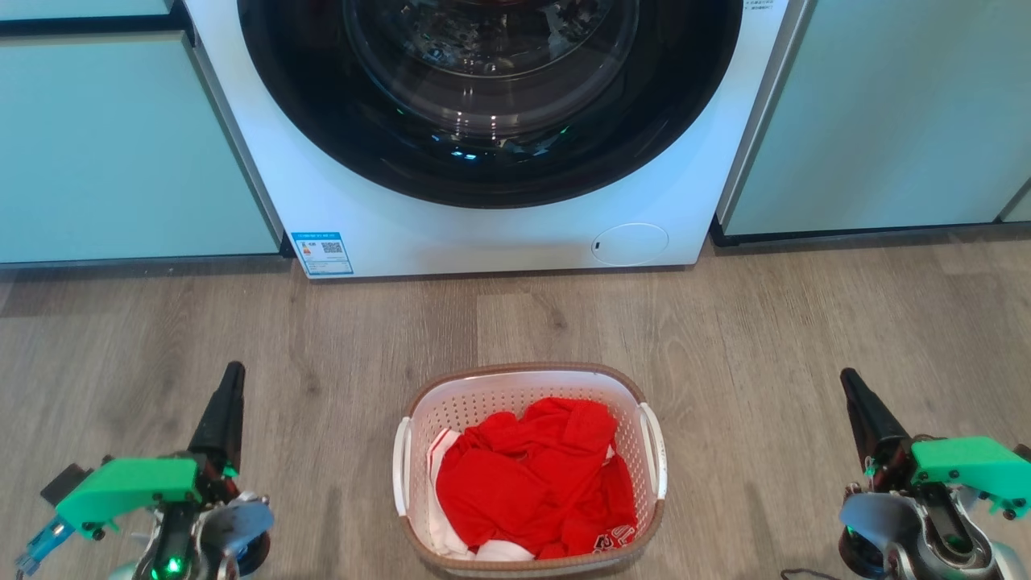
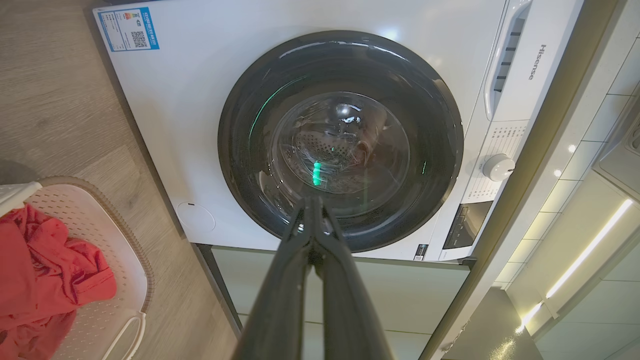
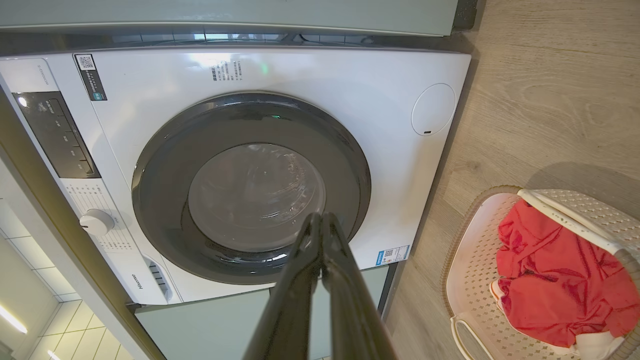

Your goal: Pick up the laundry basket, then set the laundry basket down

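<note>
item: left gripper [image 1: 232,377], two long dark fingers pressed together at the tips, nothing held; i have it low on my left, well apart from the basket. item: right gripper [image 1: 850,380], same condition, closed on nothing, well apart on my right. between them, on the grey-brown wood-plank floor [image 1: 765,338], stands the small white perforated plastic laundry basket with a brown rim [image 1: 523,369], upright, in front of the white front-loading washing machine [image 1: 403,234] with a dark round door. contents: a crumpled red cloth garment [image 1: 532,475] over a little white fabric, covering the bottom. handling, my judgement: light; thin plastic walls likely to flex; smooth enough to slip under narrow fingers; the soft load may shift if tilted. hold points: the two white side handles [image 1: 400,467], one per gripper, raised level together. both grippers would need to open first.
</note>
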You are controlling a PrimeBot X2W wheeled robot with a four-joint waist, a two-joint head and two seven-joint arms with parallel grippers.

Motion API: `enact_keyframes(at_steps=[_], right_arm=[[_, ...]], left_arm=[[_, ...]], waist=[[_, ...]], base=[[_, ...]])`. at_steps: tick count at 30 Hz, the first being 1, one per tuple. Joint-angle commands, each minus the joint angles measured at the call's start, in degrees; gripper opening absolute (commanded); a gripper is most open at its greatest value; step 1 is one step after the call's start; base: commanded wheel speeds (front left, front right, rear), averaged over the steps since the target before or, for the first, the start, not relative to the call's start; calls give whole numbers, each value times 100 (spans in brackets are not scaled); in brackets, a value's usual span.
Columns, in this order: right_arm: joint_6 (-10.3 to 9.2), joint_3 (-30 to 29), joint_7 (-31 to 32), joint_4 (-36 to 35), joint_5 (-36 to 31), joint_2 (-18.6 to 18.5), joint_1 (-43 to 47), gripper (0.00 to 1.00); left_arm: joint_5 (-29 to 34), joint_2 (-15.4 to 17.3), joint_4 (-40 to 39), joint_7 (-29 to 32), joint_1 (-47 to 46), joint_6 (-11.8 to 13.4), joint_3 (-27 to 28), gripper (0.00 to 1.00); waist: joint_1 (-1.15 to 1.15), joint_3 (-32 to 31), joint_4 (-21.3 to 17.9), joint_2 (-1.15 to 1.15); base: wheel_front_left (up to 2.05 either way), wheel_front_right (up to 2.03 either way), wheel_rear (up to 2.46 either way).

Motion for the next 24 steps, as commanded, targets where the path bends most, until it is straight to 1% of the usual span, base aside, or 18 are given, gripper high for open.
enact_keyframes(at_steps=[1,24], right_arm=[[41,102,48,-185,-56,-42,-281,0],[41,102,48,-185,-56,-42,-281,0]], left_arm=[[50,37,-167,41,-341,-39,207,0],[50,37,-167,41,-341,-39,207,0]], waist=[[0,0,0,0],[0,0,0,0]], base=[[0,0,0],[0,0,0]])
